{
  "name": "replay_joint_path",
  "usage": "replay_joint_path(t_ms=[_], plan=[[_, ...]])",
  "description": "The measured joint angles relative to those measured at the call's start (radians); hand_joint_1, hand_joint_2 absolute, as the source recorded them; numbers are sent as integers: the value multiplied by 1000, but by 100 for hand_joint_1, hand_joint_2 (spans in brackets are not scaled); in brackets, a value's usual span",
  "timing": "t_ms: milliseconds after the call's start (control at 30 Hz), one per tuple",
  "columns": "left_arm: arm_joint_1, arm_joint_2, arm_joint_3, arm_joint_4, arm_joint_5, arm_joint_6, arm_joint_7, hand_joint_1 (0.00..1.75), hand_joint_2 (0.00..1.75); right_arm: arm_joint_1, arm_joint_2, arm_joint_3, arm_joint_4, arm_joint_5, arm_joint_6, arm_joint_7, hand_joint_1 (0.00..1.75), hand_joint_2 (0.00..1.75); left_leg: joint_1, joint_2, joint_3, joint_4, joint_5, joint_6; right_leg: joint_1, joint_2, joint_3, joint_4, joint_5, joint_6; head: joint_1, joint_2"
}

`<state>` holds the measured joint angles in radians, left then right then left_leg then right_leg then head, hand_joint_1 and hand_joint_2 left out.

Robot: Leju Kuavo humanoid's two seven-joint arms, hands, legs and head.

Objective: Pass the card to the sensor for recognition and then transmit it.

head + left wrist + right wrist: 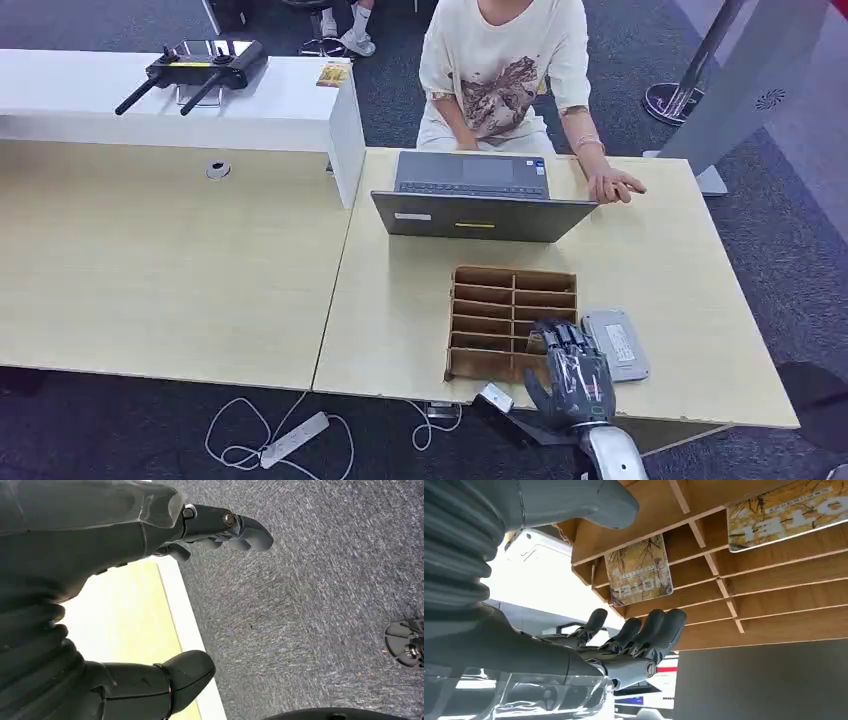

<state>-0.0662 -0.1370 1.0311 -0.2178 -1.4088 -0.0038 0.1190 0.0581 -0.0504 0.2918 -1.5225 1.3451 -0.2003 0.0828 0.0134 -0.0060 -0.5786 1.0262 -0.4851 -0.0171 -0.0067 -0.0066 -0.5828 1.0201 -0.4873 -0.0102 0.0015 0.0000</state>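
Your right hand (572,378) is hovering over the rack (510,322), fingers apart, gripping nothing, near a card (639,571); your left hand (100,555) is hanging empty too.

An office reception: pale desks (170,270), a raised white counter (250,110), grey carpet (390,90), a person's laptop (475,195).
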Motion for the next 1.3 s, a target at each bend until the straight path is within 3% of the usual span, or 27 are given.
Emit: replay_joint_path(t_ms=[1300], plan=[[4,0,0,0,-8,5,-11,0,175,8,6,-9,29,8,-7,8,56,175,0,0,0,0,0,0,0,0,0,0,0,0,0,0]])
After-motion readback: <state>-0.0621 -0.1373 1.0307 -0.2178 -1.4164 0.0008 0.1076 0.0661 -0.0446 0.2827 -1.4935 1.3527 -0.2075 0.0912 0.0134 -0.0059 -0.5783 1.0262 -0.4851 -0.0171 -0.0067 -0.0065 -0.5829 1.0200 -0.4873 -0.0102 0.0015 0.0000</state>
